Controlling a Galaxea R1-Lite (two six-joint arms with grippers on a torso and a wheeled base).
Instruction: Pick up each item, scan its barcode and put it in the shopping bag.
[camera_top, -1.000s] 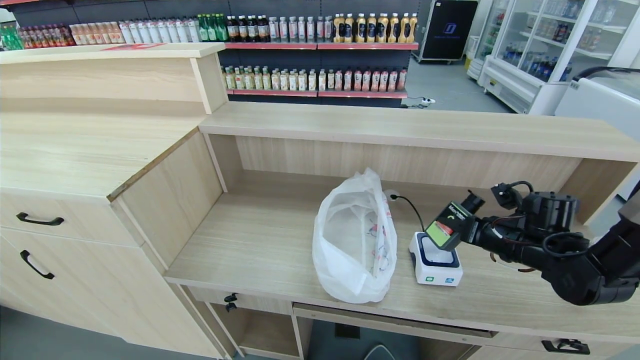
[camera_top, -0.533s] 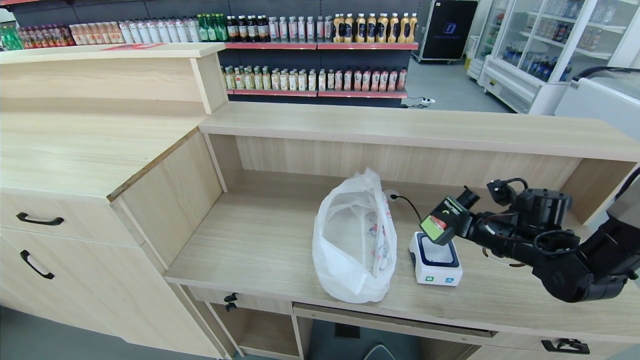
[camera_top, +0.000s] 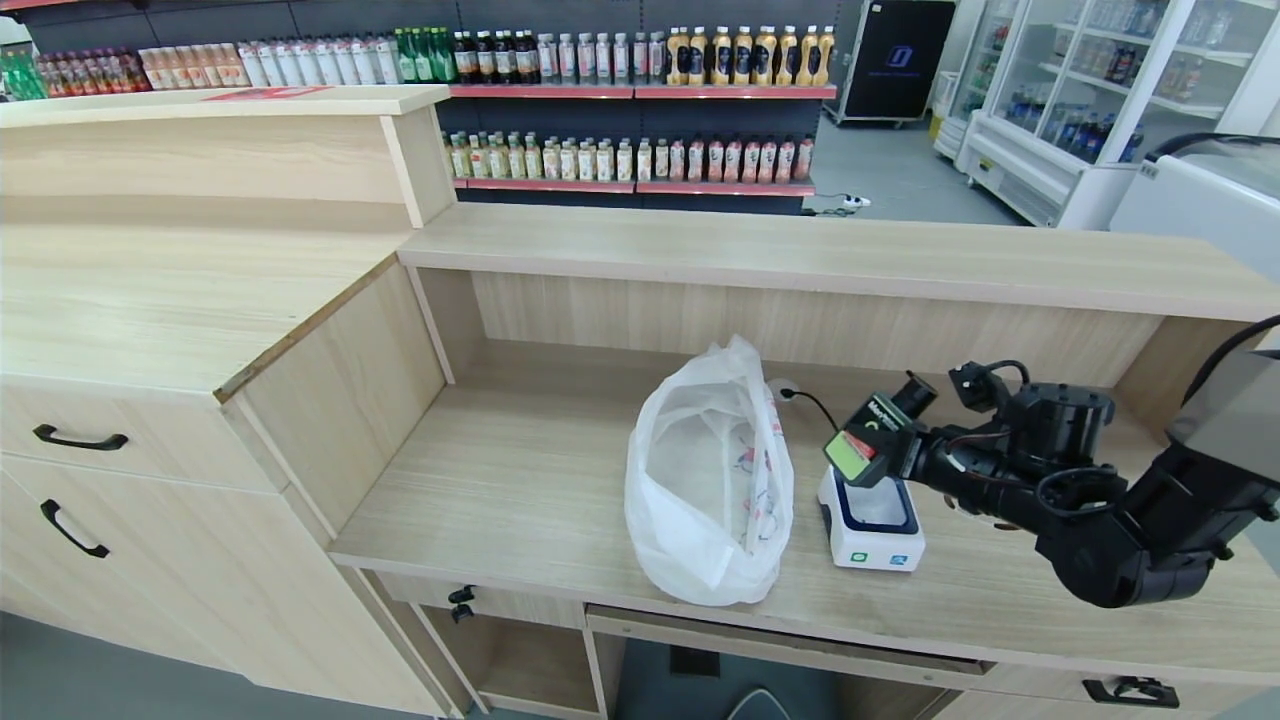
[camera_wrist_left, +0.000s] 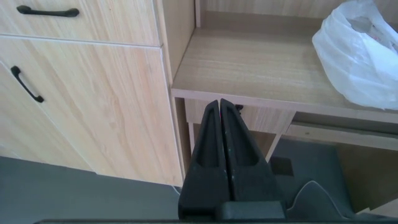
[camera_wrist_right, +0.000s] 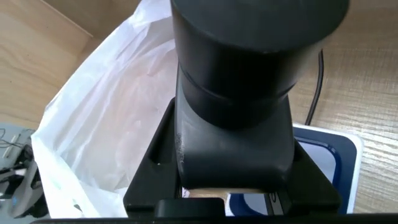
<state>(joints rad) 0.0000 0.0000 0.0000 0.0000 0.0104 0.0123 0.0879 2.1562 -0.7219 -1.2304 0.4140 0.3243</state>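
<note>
The right gripper (camera_top: 888, 442) clamps a black bottle with a green-and-red label, just above the barcode scanner (camera_top: 872, 548), near the white shopping bag (camera_top: 705, 480).

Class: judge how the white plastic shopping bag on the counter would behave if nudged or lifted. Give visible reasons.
Likely floppy: the shopping bag is thin, translucent, crumpled film, slumped on the counter. Probably light, since it looks nearly empty, so a nudge could slide or collapse it. Its open mouth may not hold its shape.
</note>
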